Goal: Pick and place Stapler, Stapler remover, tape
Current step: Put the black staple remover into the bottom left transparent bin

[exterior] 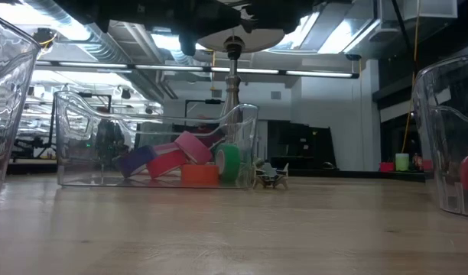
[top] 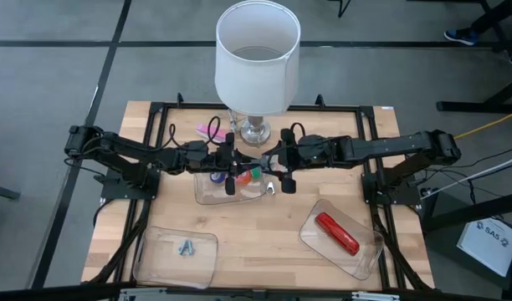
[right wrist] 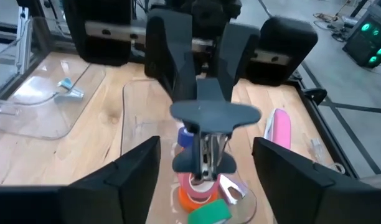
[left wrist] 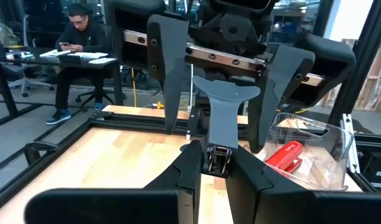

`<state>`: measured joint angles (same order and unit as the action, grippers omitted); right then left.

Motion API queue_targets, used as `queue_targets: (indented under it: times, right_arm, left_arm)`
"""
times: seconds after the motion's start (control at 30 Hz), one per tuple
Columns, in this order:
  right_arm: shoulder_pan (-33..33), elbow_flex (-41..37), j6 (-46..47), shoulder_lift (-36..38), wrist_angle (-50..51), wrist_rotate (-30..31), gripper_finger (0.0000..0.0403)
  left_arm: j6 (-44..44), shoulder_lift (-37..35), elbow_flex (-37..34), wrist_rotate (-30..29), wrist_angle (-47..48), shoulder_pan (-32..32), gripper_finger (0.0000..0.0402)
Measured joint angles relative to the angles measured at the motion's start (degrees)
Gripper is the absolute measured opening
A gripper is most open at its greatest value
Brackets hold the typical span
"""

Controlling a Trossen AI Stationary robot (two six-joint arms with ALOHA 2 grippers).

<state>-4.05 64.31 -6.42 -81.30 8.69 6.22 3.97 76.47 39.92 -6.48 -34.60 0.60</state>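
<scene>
At the left front of the wooden worktop, a small blue-grey stapler remover is seen lying in a shallow clear plastic tray, apparently its sorting place. Above the middle, the left gripper has its jaws clamped on the metal end of a grey stapler remover, which is held in the air. Beneath, coloured tape rolls are gathered in a clear plastic bin, with another small stapler remover just beside it. The right gripper faces the held remover with jaws spread wide and empty, which suggests a handover. At the right front, a red stapler rests in a second clear tray.
</scene>
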Motion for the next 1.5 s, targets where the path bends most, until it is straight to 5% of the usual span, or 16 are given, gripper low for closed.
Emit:
queue_targets:
  times: [0.23, 0.63, 0.93, 1.5]
  right_arm:
    - [0.00, -0.02, -0.05, 0.68, 1.38, -1.15, 0.0264]
    - [0.00, -0.02, 7.26, 0.81, 10.17, -1.50, 0.0264]
    - [0.00, -0.02, 9.03, 0.76, 13.74, -1.42, 0.0264]
    - [0.00, -0.02, 9.20, 0.68, 14.01, -1.33, 0.0264]
  left_arm:
    - [-0.01, -1.19, 0.00, 0.04, 3.11, 0.02, 0.0041]
    - [2.24, -14.60, 0.09, 0.16, 22.91, 1.91, 0.0041]
    - [6.08, -23.59, 0.05, 6.68, 37.59, 9.04, 0.0044]
    - [27.19, -25.53, 0.04, 9.48, 44.16, 24.80, 0.0049]
